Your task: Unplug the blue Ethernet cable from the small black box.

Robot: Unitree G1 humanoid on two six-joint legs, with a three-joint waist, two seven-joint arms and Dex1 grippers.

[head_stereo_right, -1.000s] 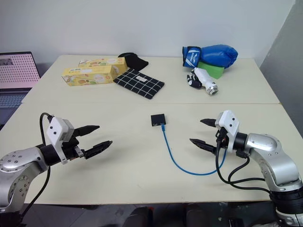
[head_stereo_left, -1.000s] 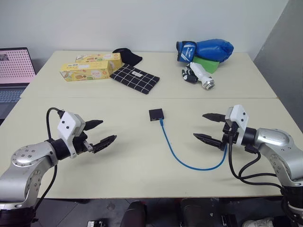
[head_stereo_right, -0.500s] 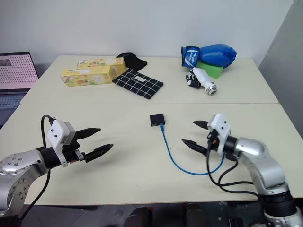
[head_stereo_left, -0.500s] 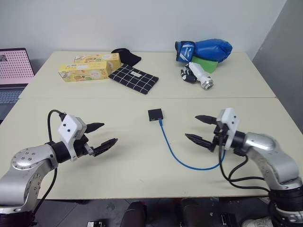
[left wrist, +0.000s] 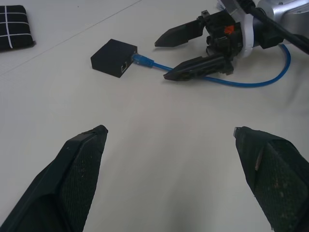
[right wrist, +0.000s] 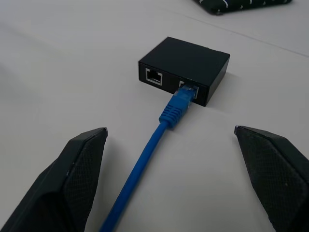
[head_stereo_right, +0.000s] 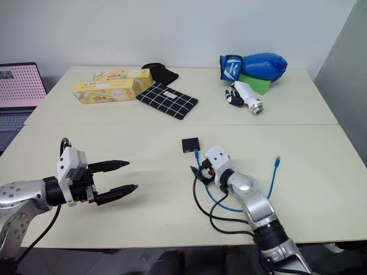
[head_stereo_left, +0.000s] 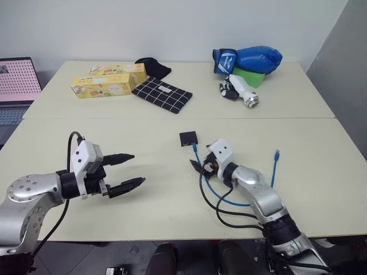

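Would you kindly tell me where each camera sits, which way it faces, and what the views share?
Left and right eye views: on the head, looking forward and down over the table; both arms show.
Left wrist view: along the open left gripper toward the small black box and right gripper.
Right wrist view: along the open right gripper at the box; the blue Ethernet cable is plugged in.
All share box and cable.

Two yellow boxes point(head_stereo_left: 109, 81), a checked cloth point(head_stereo_left: 163, 94) and a blue boxing glove point(head_stereo_left: 249, 59) lie at the table's point(head_stereo_left: 321, 103) far side.

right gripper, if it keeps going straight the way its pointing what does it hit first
Probably the blue Ethernet cable, which runs between its open fingers, then the small black box that the cable is plugged into.
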